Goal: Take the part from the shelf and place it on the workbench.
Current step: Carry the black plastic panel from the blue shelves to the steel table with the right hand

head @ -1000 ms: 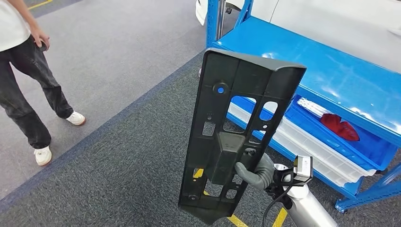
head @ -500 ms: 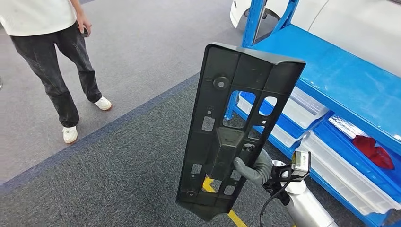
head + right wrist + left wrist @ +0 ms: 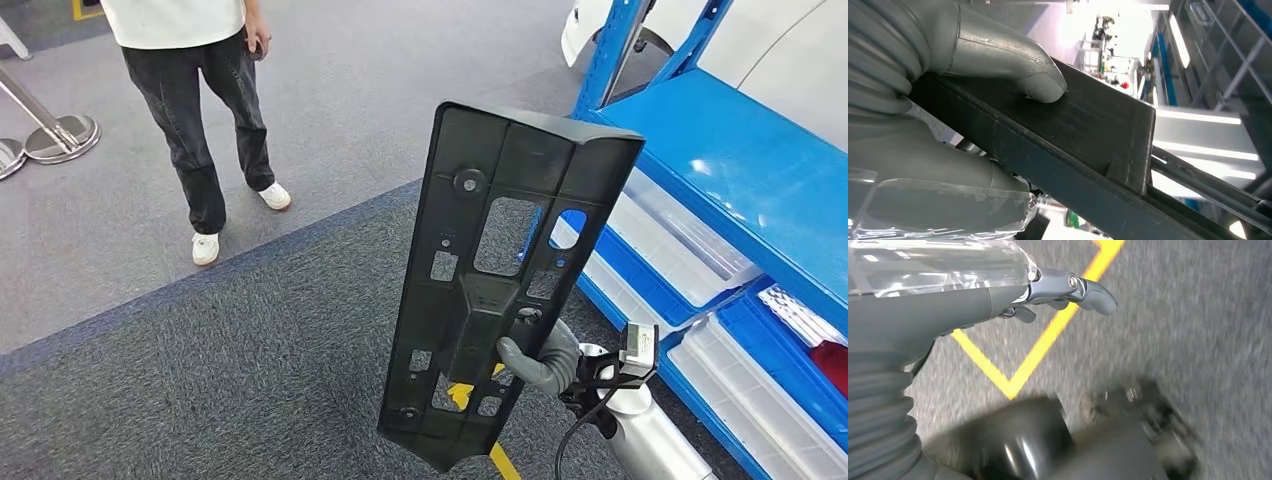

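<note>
While the part [image 3: 500, 280] is carried clear of the shelf [image 3: 740, 170], it is held upright in front of the robot, its long axis running nearly vertical with a slight lean. It is gripped low on its right edge by the right hand [image 3: 540, 358], so most of its length stands above the fingers and only a short stretch hangs below. In the right wrist view the thumb [image 3: 1013, 65] is pressed flat on one face of the part while the rest of the hand is wrapped against the opposite side; the part is pinched firmly between them. The left hand [image 3: 998, 295] hangs over the carpeted floor [image 3: 250, 380], beside a yellow floor line [image 3: 1048, 340]; its fingers [image 3: 1093, 292] appear loosely extended and nothing is held, though blur makes the exact pose uncertain. The right hand is therefore the only one engaged with the part.

The part is a long, flat, dark moulded panel with a raised central block, several rectangular cut-outs, a round boss near the upper end and a lip folded back along the top. The blue shelf lies to the right, with clear bins [image 3: 690, 245] on its lower level. A person [image 3: 210, 80] stands well apart on the grey floor. The workbench cannot be made out, so the placing step is judged not yet begun.
</note>
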`<act>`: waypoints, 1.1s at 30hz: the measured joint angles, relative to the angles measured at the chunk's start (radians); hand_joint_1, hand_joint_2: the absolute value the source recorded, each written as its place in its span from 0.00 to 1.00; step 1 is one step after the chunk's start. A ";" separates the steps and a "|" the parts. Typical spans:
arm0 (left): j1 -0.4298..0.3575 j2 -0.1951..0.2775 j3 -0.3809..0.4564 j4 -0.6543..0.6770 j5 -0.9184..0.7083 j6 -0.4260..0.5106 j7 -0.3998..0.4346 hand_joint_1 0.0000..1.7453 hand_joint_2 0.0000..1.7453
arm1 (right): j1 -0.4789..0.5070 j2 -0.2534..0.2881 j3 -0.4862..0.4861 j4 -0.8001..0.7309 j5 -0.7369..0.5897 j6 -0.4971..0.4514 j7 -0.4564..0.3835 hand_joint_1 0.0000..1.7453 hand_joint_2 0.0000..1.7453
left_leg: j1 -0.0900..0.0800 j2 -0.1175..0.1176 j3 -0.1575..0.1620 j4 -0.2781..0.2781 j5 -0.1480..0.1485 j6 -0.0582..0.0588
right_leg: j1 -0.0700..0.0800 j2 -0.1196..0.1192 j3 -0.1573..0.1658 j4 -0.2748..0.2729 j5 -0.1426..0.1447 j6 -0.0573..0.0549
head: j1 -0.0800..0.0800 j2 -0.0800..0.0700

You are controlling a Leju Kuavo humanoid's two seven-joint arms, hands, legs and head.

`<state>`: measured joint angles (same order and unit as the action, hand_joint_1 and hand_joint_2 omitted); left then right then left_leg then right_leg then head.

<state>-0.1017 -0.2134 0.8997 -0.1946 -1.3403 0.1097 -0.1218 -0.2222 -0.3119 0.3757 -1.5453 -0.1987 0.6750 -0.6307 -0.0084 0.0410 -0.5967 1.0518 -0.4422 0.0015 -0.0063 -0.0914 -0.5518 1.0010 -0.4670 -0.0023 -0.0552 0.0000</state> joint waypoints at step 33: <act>0.004 -0.008 0.000 0.000 -0.002 -0.002 -0.004 0.00 1.00 | 0.027 0.003 -0.007 -0.022 -0.001 0.003 -0.002 1.00 1.00 | -0.011 0.022 0.013 -0.028 -0.011 0.019 | 0.002 -0.015 0.000 0.013 -0.015 0.012 | 0.001 0.000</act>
<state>-0.0975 -0.2210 0.8995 -0.1946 -1.3428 0.1080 -0.1258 -0.1952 -0.3086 0.3683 -1.5668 -0.2000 0.6782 -0.6325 -0.0192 0.0625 -0.5834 1.0239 -0.4530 0.0207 -0.0038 -0.1065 -0.5520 1.0135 -0.4819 0.0093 -0.0547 0.0000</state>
